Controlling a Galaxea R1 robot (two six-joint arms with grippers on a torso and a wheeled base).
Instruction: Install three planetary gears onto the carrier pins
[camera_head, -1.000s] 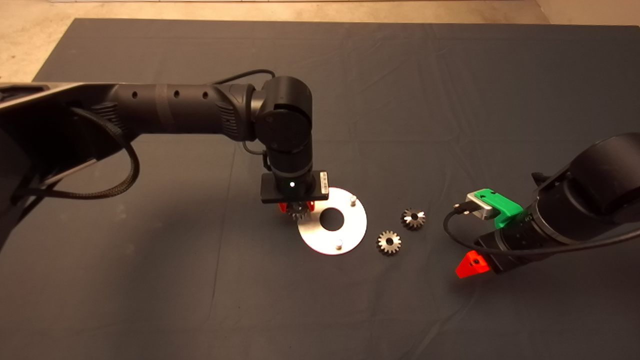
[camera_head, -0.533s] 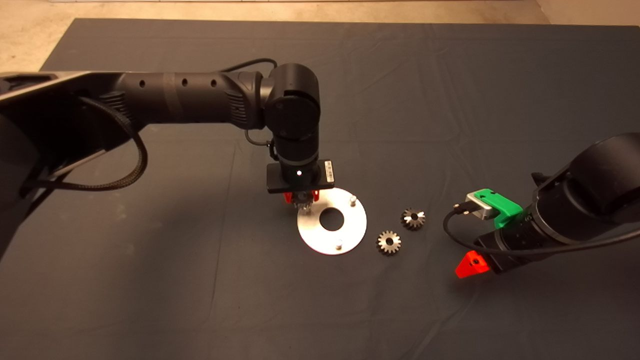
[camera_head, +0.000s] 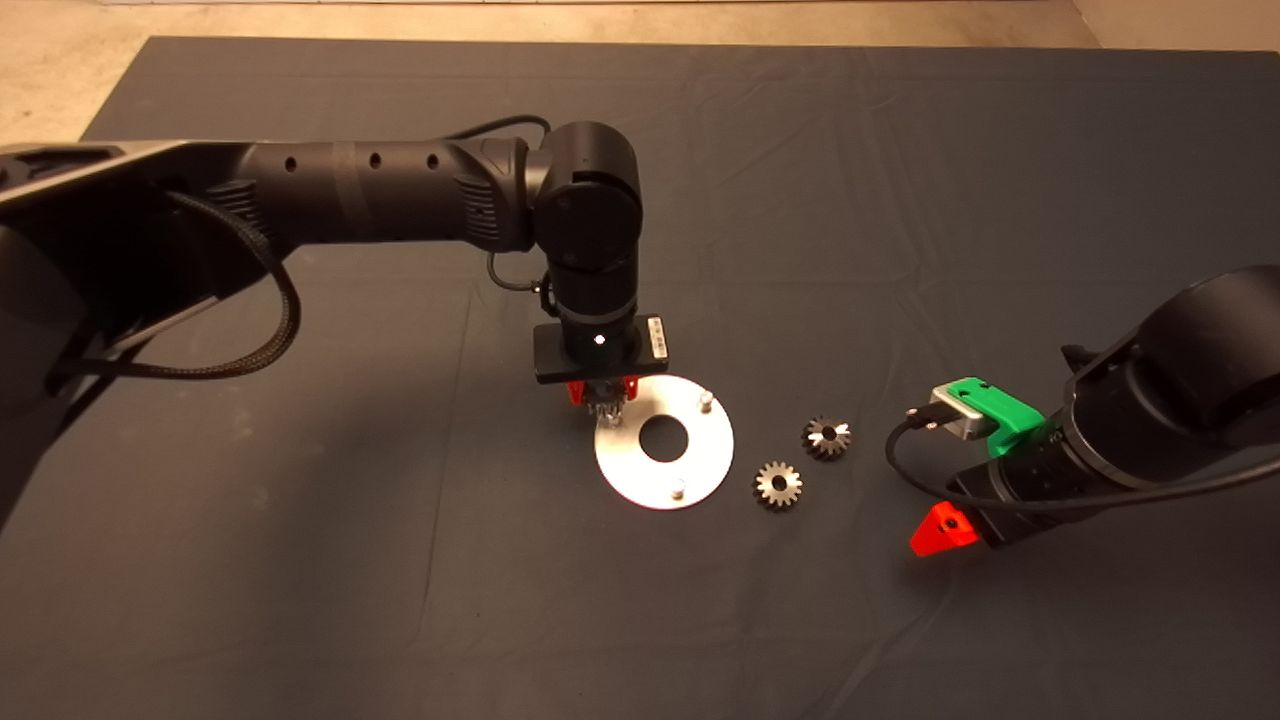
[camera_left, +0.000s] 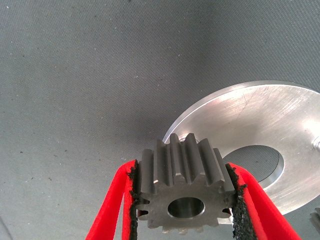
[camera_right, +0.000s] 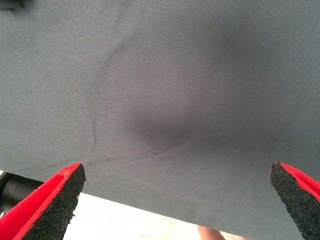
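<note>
Red fingers of our left gripper (camera_left: 182, 200) clench one planetary gear (camera_left: 182, 192) by its teeth, holding it over the far-left rim of the white disc (camera_head: 700, 460). Two carrier pins show on the disc, one at its far right (camera_head: 706, 402) and one at its near edge (camera_head: 678, 489). Two loose gears lie on the dark mat (camera_head: 900, 150) just right of the disc, one nearer (camera_head: 778, 484), one farther (camera_head: 826, 437). Our right gripper (camera_right: 175, 200) waits at the lower right, jaws spread wide over bare mat
</note>
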